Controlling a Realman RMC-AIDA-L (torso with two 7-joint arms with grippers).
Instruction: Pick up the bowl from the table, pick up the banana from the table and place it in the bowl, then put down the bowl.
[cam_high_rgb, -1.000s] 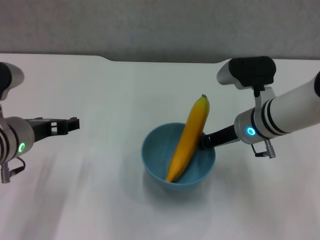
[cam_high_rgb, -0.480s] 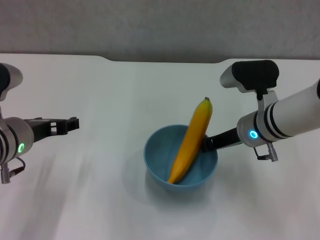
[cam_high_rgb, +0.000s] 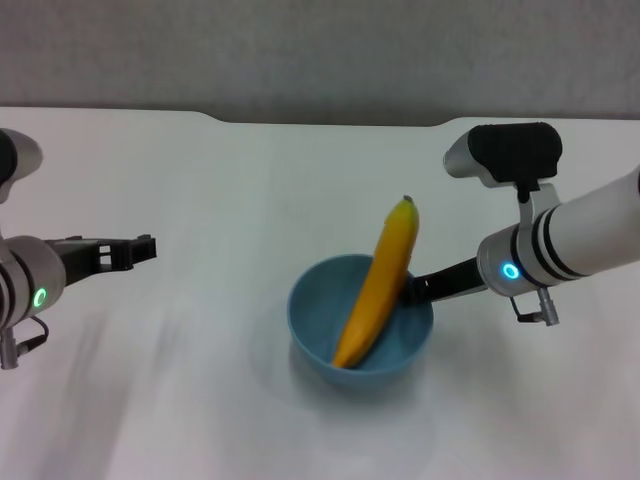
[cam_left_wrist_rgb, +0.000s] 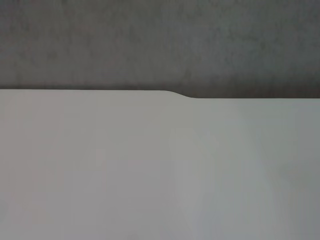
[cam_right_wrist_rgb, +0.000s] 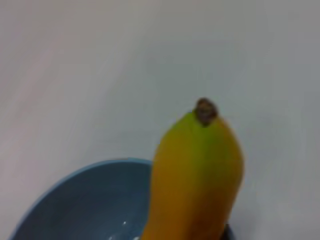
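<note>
The light-blue bowl (cam_high_rgb: 318, 330) is right of the middle of the white table (cam_high_rgb: 200, 180). The yellow banana (cam_high_rgb: 378, 285) lies in it, leaning over the far-right rim with its stem tip sticking out. My right gripper (cam_high_rgb: 412, 291) is shut on the bowl's right rim, beside the banana. I cannot tell whether the bowl rests on the table or hangs just above it. The right wrist view shows the banana's tip (cam_right_wrist_rgb: 200, 150) and the bowl's inside (cam_right_wrist_rgb: 90, 205) from close up. My left gripper (cam_high_rgb: 135, 251) is open and empty, far to the left of the bowl.
The table's notched far edge (cam_high_rgb: 330, 123) meets a grey wall. The left wrist view shows only bare tabletop (cam_left_wrist_rgb: 150, 170) and that wall.
My right gripper has carried the bowl with the banana a little to the right and slightly down. The left arm has barely moved.
</note>
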